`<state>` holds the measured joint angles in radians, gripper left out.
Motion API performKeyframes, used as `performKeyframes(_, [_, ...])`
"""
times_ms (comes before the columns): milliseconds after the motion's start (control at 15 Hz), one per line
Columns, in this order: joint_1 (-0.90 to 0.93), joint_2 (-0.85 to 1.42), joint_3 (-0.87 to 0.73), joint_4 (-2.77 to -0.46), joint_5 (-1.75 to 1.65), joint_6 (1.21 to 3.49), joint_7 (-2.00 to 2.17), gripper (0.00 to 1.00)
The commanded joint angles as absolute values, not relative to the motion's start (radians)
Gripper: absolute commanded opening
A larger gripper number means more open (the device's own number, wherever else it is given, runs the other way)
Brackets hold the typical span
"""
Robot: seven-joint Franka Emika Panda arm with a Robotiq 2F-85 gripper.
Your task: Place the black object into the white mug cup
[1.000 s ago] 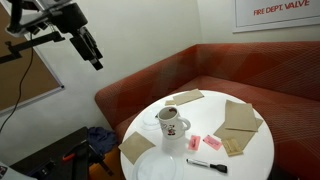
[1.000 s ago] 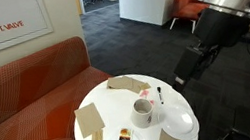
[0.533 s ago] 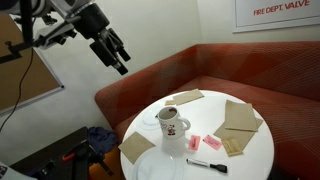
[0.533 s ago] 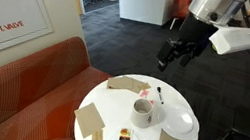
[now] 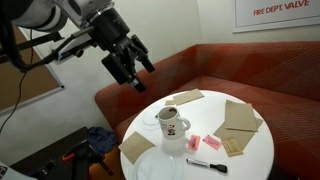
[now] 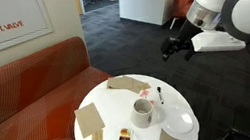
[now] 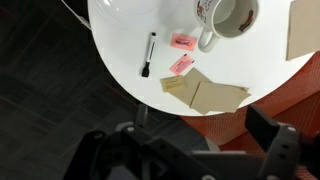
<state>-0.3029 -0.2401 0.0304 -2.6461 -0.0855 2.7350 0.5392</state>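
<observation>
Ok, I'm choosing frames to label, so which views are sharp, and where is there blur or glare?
Wrist view: pen and mug crisp, the white table bright and nearly washed out, jaws along the bottom dark and out of focus. In both exterior views the tabletop is evenly lit, with no hard shadows. In an exterior view the arm near the camera is large and blurred.

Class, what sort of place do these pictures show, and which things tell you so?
Probably an office lounge or break area: a curved red bench wraps a small round white table, a "Fire Dept. Valve" sign hangs on the wall, and dark carpet runs beyond.
</observation>
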Motion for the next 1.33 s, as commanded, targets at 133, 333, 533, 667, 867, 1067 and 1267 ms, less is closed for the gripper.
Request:
performKeyframes(133, [-0.349,-0.105,-0.001,-2.59,-0.193,2.794,0.683,1.0])
performKeyframes(333, [-0.334,-0.027,-0.052,-2.574,-0.2,2.866,0.693,1.0])
performKeyframes(533, [-0.305,0.059,-0.105,-2.551,-0.17,2.931,0.67,1.0])
performKeyframes(667, [-0.277,0.122,-0.143,-2.528,-0.153,2.962,0.669,1.0])
performKeyframes(867, [-0.224,0.208,-0.192,-2.492,-0.093,2.988,0.647,1.0])
performKeyframes(1067, [-0.197,0.285,-0.189,-2.452,0.034,2.994,0.603,1.0])
performKeyframes(1267, [-0.17,0.361,-0.191,-2.409,0.12,3.003,0.577,1.0])
